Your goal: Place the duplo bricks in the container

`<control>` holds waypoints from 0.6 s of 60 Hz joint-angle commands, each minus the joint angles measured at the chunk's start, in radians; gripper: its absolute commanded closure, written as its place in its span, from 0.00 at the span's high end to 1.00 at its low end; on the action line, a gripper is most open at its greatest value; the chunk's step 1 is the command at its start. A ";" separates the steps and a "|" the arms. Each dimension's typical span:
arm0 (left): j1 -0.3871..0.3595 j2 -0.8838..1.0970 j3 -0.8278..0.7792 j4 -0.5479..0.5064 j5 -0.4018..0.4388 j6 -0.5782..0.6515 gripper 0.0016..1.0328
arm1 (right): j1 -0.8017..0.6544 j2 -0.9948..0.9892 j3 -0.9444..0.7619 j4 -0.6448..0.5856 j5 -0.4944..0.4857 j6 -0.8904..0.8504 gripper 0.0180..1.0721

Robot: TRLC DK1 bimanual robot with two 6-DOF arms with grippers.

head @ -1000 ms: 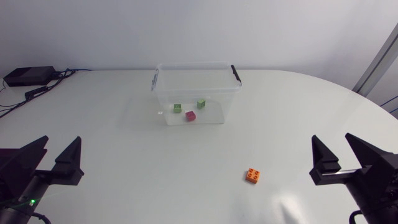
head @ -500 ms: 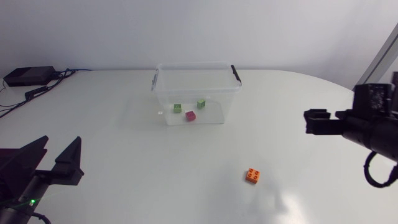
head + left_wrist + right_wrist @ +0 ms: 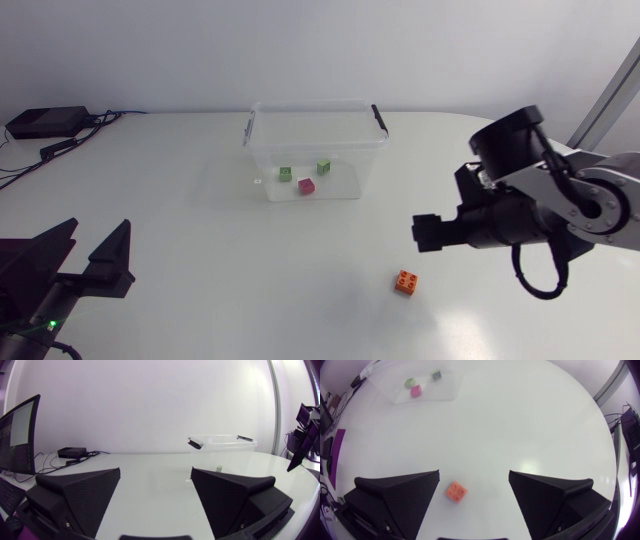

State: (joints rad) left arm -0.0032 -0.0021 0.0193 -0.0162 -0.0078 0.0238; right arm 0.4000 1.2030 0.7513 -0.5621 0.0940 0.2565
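Bricks sit in two places. Inside the clear container lie a green brick, a second green brick and a pink brick. The orange brick lies flat on the white table, well apart from the container, on the side where the right arm comes in. The right gripper hangs above the orange brick with its two fingers wide apart. The brick shows under the gap and nothing touches it. The left gripper is far from the container on the other side, with its fingers apart too and nothing between them.
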 commanded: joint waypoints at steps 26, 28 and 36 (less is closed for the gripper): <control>0.000 -0.010 -0.018 0.007 -0.003 0.007 0.96 | 0.089 0.320 0.086 -0.156 -0.120 0.150 0.92; 0.000 -0.010 -0.018 0.007 -0.003 0.007 0.96 | 0.085 0.339 0.092 -0.163 -0.122 0.150 0.92; 0.000 -0.010 -0.018 0.007 -0.003 0.007 0.96 | 0.062 0.434 0.126 -0.173 -0.140 0.161 0.92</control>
State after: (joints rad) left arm -0.0032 -0.0021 0.0193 -0.0162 -0.0078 0.0235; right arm 0.4755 1.5749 0.8490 -0.7189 -0.0341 0.3771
